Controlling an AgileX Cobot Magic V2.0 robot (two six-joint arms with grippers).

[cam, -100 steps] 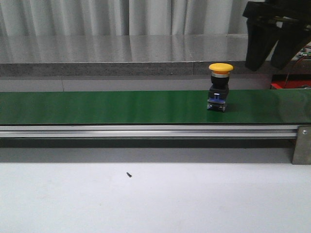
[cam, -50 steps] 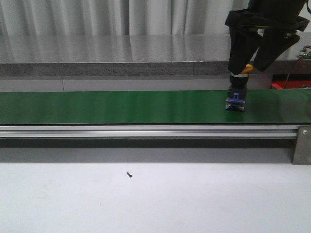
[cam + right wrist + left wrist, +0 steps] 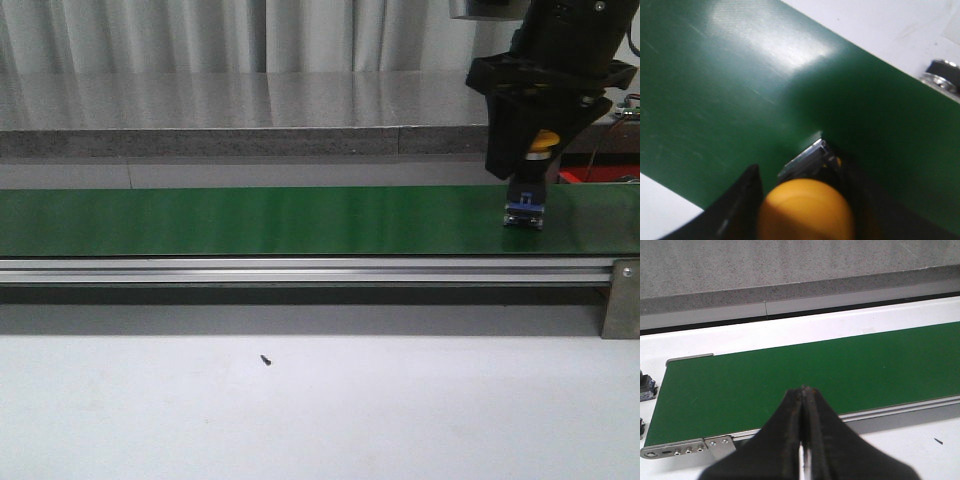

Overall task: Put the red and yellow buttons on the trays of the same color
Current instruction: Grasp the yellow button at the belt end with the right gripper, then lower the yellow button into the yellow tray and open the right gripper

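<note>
A yellow button [image 3: 529, 200] stands upright on the green conveyor belt [image 3: 250, 220], near its right end. Its yellow cap [image 3: 807, 207] sits above a black body and a grey-blue base. My right gripper [image 3: 537, 172] reaches down over it with a black finger on each side of the cap, pressed against it. In the left wrist view my left gripper [image 3: 802, 389] hangs shut and empty over the belt's [image 3: 790, 375] near edge. No red button or trays are recognisable.
The belt's aluminium rail [image 3: 300, 270] ends in a bracket [image 3: 620, 298] at the right. A small black screw [image 3: 266, 360] lies on the white table. Something red [image 3: 574, 177] shows behind the belt. A dark block [image 3: 646, 385] sits off the belt's end.
The yellow button has travelled to the right along the belt. My right gripper came down from the upper right, followed it and narrowed its fingers around the cap.
</note>
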